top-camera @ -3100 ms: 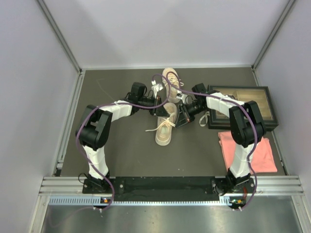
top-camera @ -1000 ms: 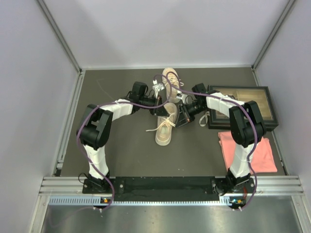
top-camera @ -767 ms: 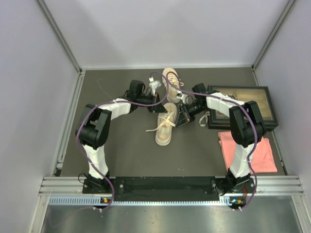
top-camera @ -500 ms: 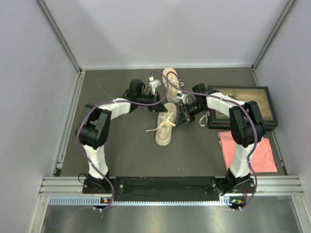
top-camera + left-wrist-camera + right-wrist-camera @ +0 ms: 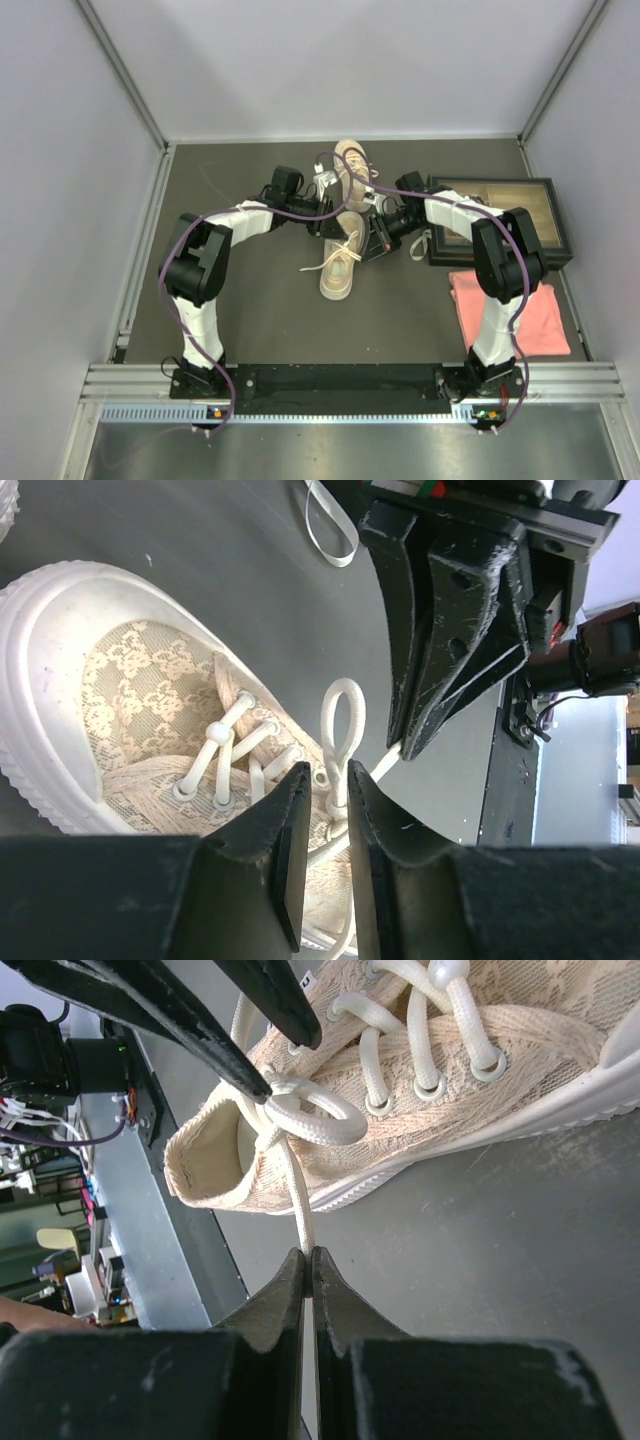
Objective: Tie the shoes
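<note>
Two beige sneakers with white laces lie mid-table: a near shoe (image 5: 340, 265) and a far shoe (image 5: 352, 165). My left gripper (image 5: 330, 218) hovers over the near shoe's top. In the left wrist view its jaws (image 5: 328, 780) stand a little apart, with an upright lace loop (image 5: 342, 725) rising between the tips over the shoe (image 5: 130, 680). My right gripper (image 5: 372, 240) is to the right of that shoe. In the right wrist view it (image 5: 306, 1255) is shut on a taut lace (image 5: 298, 1210) that runs up to the knot and loop (image 5: 320, 1120).
A black picture frame (image 5: 500, 215) lies at the right, with a pink cloth (image 5: 510, 310) in front of it. A loose white lace loop (image 5: 418, 245) lies beside the frame. Grey walls close in the left, back and right sides.
My left gripper drew back to the left and then returned to the near shoe, now around the lace loop. The right arm and both shoes have not moved.
</note>
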`<state>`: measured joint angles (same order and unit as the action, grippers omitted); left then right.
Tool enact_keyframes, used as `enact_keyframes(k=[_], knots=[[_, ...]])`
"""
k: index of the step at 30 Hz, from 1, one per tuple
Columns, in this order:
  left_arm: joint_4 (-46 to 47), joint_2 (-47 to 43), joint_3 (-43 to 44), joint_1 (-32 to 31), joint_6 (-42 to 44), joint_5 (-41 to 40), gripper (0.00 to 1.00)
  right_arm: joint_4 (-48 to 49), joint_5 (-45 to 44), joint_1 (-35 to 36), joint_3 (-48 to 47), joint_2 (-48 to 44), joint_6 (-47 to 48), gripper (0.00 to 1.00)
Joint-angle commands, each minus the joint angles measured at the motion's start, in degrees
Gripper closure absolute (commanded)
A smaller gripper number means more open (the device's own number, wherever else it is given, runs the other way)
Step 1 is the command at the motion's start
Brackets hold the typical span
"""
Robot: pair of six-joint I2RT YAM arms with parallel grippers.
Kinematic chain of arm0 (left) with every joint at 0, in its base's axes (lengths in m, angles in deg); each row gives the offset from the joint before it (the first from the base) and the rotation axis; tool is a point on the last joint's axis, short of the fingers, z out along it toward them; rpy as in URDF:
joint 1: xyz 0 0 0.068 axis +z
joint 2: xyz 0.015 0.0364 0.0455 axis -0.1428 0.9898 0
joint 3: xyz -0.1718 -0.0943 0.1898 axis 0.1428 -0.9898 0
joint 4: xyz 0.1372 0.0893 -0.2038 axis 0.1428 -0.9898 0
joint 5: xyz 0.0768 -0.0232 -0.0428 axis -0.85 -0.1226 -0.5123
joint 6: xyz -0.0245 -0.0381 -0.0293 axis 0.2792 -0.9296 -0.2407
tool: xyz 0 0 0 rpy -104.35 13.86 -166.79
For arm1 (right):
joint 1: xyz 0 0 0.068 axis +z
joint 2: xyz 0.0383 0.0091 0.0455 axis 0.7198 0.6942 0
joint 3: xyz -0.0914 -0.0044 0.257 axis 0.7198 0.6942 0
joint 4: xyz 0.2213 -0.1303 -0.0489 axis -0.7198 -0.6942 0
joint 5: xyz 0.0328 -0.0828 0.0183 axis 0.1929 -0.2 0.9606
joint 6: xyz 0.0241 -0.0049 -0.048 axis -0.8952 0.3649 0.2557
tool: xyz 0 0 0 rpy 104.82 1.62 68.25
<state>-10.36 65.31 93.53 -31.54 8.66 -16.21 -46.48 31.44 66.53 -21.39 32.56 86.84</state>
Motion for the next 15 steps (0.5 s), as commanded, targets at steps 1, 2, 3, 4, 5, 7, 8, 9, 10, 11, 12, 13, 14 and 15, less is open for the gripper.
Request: enact_keyframes(k=[1, 2, 3, 4, 5, 7, 8, 9, 10, 11, 12, 13, 14, 15], knots=[[0.0, 0.9, 1.1, -0.3, 0.5, 0.3, 0.75, -0.7, 1.1, -0.2, -2.5, 0.4, 1.6, 1.00], [-0.1, 1.1, 1.3, -0.4, 0.6, 0.4, 0.75, -0.7, 1.1, -0.2, -2.5, 0.5, 1.6, 1.00], [-0.2, 1.2, 1.3, -0.4, 0.6, 0.5, 0.75, -0.7, 1.1, -0.2, -2.6, 0.5, 1.6, 1.00], [-0.4, 1.3, 1.4, -0.4, 0.6, 0.6, 0.75, -0.7, 1.1, -0.2, -2.6, 0.5, 1.8, 1.00], [-0.5, 1.4, 1.2, -0.6, 0.6, 0.8, 0.75, -0.7, 1.1, -0.2, -2.6, 0.4, 1.6, 1.00], [-0.6, 1.5, 1.1, -0.6, 0.6, 0.9, 0.74, -0.7, 1.1, -0.2, -2.6, 0.6, 1.6, 1.00], [-0.6, 1.4, 1.1, -0.6, 0.6, 1.2, 0.74, -0.7, 1.1, -0.2, -2.6, 0.6, 1.6, 1.00], [-0.7, 1.3, 1.0, -0.7, 0.7, 1.2, 0.74, -0.7, 1.1, -0.2, -2.6, 0.6, 1.6, 1.00], [-0.7, 1.3, 1.0, -0.7, 0.7, 1.4, 0.74, -0.6, 1.1, -0.2, -2.6, 0.5, 1.6, 1.00], [-0.8, 1.3, 0.9, -0.7, 0.8, 1.5, 0.74, -0.6, 1.1, -0.3, -2.5, 0.6, 1.5, 1.00], [-0.8, 1.3, 0.9, -0.7, 0.8, 1.8, 0.74, -0.6, 1.1, -0.2, -2.5, 0.6, 1.5, 1.00], [-0.9, 1.3, 0.9, -0.7, 0.7, 2.0, 0.74, -0.5, 1.1, -0.2, -2.6, 0.6, 1.5, 1.00], [-0.9, 1.3, 0.9, -0.7, 0.6, 2.2, 0.74, -0.6, 1.1, -0.3, -2.5, 0.7, 1.5, 1.00], [-0.9, 1.3, 0.8, -0.7, 0.6, 2.6, 0.74, -0.5, 1.1, -0.2, -2.6, 0.6, 1.5, 1.00]])
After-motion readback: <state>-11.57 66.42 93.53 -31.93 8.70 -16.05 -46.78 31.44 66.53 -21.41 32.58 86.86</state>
